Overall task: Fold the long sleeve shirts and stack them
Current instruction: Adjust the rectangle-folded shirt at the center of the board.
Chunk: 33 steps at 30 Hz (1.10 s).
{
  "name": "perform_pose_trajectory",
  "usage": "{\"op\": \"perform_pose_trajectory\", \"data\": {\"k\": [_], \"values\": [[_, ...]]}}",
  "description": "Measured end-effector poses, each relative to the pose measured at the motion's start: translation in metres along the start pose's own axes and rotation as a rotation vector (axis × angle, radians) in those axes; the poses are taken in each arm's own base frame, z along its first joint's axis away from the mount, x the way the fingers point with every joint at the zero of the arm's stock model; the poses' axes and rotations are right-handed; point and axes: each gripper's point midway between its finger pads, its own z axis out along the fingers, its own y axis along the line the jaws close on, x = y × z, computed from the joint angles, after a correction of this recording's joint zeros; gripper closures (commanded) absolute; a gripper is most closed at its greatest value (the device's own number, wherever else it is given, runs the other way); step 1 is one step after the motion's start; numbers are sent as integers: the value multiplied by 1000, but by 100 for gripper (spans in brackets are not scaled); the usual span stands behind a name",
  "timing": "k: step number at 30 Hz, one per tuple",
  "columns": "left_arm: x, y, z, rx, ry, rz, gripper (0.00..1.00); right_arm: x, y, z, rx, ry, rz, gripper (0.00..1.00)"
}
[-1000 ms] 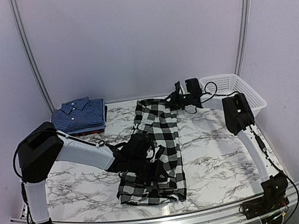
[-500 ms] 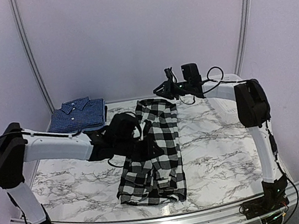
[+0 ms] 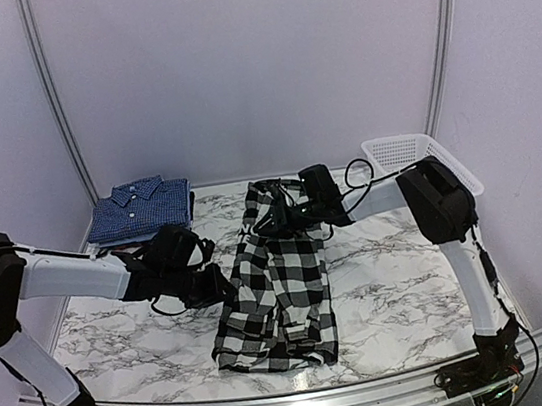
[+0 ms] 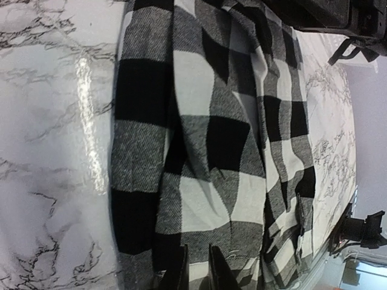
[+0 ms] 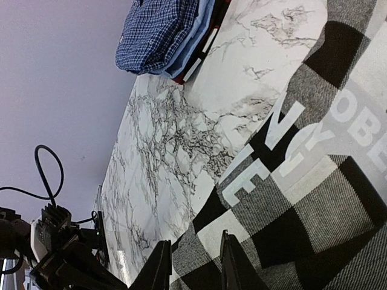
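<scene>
The black-and-white checked shirt (image 3: 281,287) lies as a long, partly folded strip down the middle of the marble-patterned table (image 3: 397,276), and both grippers are over it. The left gripper (image 4: 198,258) is at the strip's left edge. Its fingers are nearly together with a slim gap between them and no cloth visibly caught. Checked cloth fills the view ahead of those fingertips, with bare marble along one side.

The right gripper (image 5: 193,244) is over the shirt's far end. Its fingers are spread apart, cloth shows through the gap, and nothing I can see is pinched. Just ahead of them runs the white lettering (image 5: 290,145). Farther ahead, off the shirt, the folded stack of dark blue shirts (image 5: 158,33) rests at the table's far left corner.

The white mesh basket (image 3: 416,154) stands behind the right arm at the far right corner, well apart from both pairs of fingers. Bare marble lies right of the shirt and between it and the blue stack. Walls close the back and sides, and a metal rail (image 3: 279,404) runs along the near edge.
</scene>
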Motion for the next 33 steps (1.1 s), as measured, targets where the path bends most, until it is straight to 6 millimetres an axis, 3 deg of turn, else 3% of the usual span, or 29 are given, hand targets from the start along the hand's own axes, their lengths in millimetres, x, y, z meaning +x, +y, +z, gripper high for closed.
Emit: {"op": "perform_pose_trajectory", "data": {"k": [8,16,23,26,33], "values": [[24,24,-5,-35,38,19,89,10,-40,19,8,22,33,74],[52,37,-1,-21,102,9,91,-18,-31,20,17,-5,-15,73],[69,14,8,34,126,37,92,-37,-14,6,36,-42,-42,73],[78,6,12,46,139,44,92,-26,-1,-9,44,-39,-36,73],[83,4,16,44,148,31,91,38,40,-60,49,-10,-42,72]]}}
